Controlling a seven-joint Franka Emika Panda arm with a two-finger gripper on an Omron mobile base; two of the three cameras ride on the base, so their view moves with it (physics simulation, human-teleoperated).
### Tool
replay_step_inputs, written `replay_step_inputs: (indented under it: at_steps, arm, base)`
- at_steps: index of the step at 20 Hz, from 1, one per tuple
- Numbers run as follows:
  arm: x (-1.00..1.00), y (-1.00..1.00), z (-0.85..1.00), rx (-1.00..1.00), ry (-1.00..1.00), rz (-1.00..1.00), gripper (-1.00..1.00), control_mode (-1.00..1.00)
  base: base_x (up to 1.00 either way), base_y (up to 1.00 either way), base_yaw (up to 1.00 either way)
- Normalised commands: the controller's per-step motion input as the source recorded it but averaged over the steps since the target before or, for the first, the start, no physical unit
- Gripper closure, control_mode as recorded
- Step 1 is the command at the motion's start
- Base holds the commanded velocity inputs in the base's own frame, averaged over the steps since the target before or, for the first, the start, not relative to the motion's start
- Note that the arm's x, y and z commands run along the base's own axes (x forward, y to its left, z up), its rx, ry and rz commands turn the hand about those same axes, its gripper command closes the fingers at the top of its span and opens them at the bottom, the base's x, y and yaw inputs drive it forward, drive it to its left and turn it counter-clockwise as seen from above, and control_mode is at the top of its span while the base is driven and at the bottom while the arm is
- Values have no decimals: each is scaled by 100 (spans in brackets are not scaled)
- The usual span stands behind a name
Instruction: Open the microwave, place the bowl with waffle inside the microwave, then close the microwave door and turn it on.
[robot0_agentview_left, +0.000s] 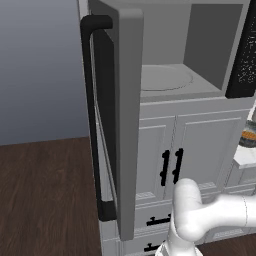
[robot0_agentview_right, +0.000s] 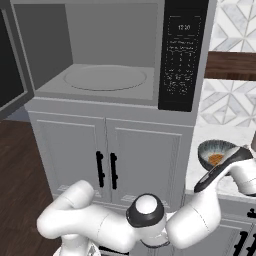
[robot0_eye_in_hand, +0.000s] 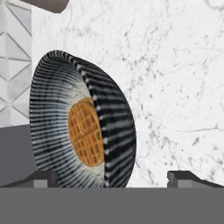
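Note:
The microwave (robot0_agentview_right: 115, 55) stands open, its grey cavity and round turntable (robot0_agentview_right: 105, 78) bare. Its door (robot0_agentview_left: 122, 115) is swung far out to the left, black bar handle (robot0_agentview_left: 92, 120) facing outward. The black control panel (robot0_agentview_right: 182, 55) is on the right of the cavity. The dark-striped bowl (robot0_eye_in_hand: 83, 135) holding a waffle (robot0_eye_in_hand: 86, 133) sits on the marble counter (robot0_eye_in_hand: 175, 78) to the microwave's right, also seen as the bowl (robot0_agentview_right: 217, 152). My gripper (robot0_eye_in_hand: 116, 179) is open right at the bowl, with one fingertip (robot0_eye_in_hand: 43, 178) at its left part and the other well clear on the right.
White cabinet doors with short black handles (robot0_agentview_right: 106, 170) sit under the microwave. A patterned tile wall (robot0_agentview_right: 235, 100) backs the counter. The open door juts out over the wooden floor (robot0_agentview_left: 45, 200) on the left.

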Motion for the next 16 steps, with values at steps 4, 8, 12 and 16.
replay_step_inputs:
  at_steps: [4, 8, 12, 16]
  arm:
    - [25, 8, 0, 0, 12, 2, -100, -100]
    - [21, 0, -2, 0, 11, 1, -100, -100]
    - [14, 0, -3, 0, 8, 0, -100, -100]
    - [9, 0, -11, 0, 9, 0, -100, -100]
  base:
    - [0, 0, 0]
    - [0, 0, 0]
    - [0, 0, 0]
    - [0, 0, 0]
